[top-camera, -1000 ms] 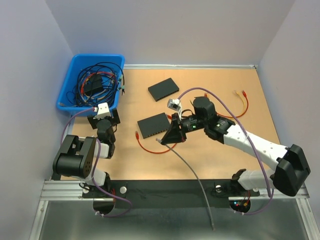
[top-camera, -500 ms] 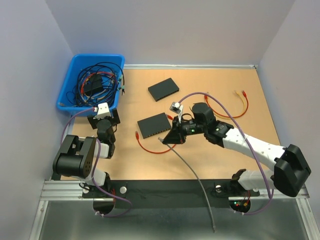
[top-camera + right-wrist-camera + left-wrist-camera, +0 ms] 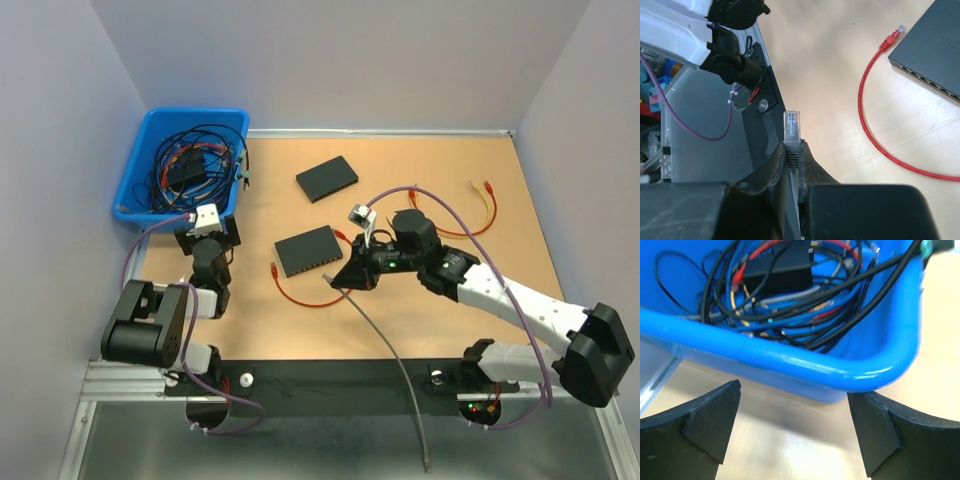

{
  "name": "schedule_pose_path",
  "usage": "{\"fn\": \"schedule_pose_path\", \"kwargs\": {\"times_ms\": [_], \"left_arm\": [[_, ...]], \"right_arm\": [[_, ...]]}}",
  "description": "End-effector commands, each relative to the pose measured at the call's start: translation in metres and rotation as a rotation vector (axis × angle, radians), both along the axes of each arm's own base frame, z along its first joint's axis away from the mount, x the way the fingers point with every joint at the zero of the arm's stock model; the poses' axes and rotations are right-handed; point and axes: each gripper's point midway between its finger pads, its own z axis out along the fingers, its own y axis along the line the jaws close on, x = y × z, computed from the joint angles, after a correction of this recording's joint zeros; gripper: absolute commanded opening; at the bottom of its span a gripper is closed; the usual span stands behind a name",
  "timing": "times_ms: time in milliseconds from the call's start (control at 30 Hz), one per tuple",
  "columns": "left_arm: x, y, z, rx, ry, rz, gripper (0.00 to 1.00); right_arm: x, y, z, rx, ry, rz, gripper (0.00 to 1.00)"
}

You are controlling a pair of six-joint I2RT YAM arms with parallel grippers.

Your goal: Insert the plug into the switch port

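Right wrist view gives the clearest read: the right gripper (image 3: 792, 150) is closed on a grey cable (image 3: 792, 159) just behind its plug (image 3: 792, 122), so the clear plug sticks out past the fingertips. The jaws are nearly together, with only the cable's boot between them.

The plug is held above the table (image 3: 840, 75), near the black switch (image 3: 935, 47) but apart from it. It points off to one side of the row of ports along the switch's near edge rather than into them. A red cable (image 3: 865, 115) curves over the table between the plug and the switch, its own plug lying just beside the switch corner.

The step in hand looks like the approach: the plug is gripped and carried but not yet lined up. The next move calls for turning the wrist until the plug faces the ports squarely, dropping it to their height, and then pushing straight in. The ports are too small here to tell which one suits, or which way the plug's clip should face.

Over by the blue bin (image 3: 805, 367) of tangled cables, the left gripper (image 3: 795, 425) is wide open and holds nothing.
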Motion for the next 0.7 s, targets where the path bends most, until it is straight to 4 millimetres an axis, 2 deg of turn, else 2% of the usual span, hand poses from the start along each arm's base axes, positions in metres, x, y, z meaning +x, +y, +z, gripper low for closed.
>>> {"fn": "schedule_pose_path", "kwargs": {"times_ms": [0,67,100,133,200,233,300,333,467,567,633,667], "left_arm": [[0.002,-0.011,0.101,0.009,-0.302,-0.012,0.99],[0.004,-0.020,0.115,0.004,-0.284,0.005,0.99],[-0.001,-0.020,0.109,0.009,-0.215,0.030,0.99],[-0.002,-0.038,0.113,-0.003,-0.205,-0.010,0.99],[-0.007,-0.056,0.128,-0.055,-0.211,-0.075,0.99],[-0.006,-0.077,0.133,-0.087,-0.219,-0.196,0.99],[-0.011,-0.101,0.149,-0.164,-0.245,-0.331,0.99],[-0.011,-0.105,0.159,-0.187,-0.258,-0.350,0.99],[-0.015,-0.116,0.164,-0.267,-0.225,-0.395,0.99],[-0.010,-0.147,0.154,-0.280,-0.186,-0.544,0.99],[-0.005,-0.161,0.147,-0.398,-0.158,-0.575,0.99],[-0.001,-0.170,0.153,-0.423,-0.156,-0.609,0.99]], "right_arm": [[-0.001,-0.005,0.026,0.015,-0.048,-0.041,0.00],[-0.002,-0.009,0.028,0.017,-0.046,-0.057,0.01],[-0.003,-0.011,0.028,0.018,-0.049,-0.068,0.00],[-0.004,-0.013,0.026,0.017,-0.043,-0.073,0.01],[-0.004,-0.016,0.024,0.012,-0.042,-0.095,0.00],[-0.004,-0.018,0.019,0.003,-0.029,-0.108,0.00],[-0.002,-0.021,0.018,0.000,-0.030,-0.133,0.01],[-0.003,-0.022,0.019,0.003,-0.028,-0.141,0.00],[-0.001,-0.028,0.025,0.018,-0.033,-0.184,0.00],[0.006,-0.035,0.022,0.005,-0.025,-0.258,0.00],[0.011,-0.038,0.016,-0.015,-0.016,-0.304,0.00],[0.013,-0.039,0.014,-0.024,-0.012,-0.316,0.00]]}}
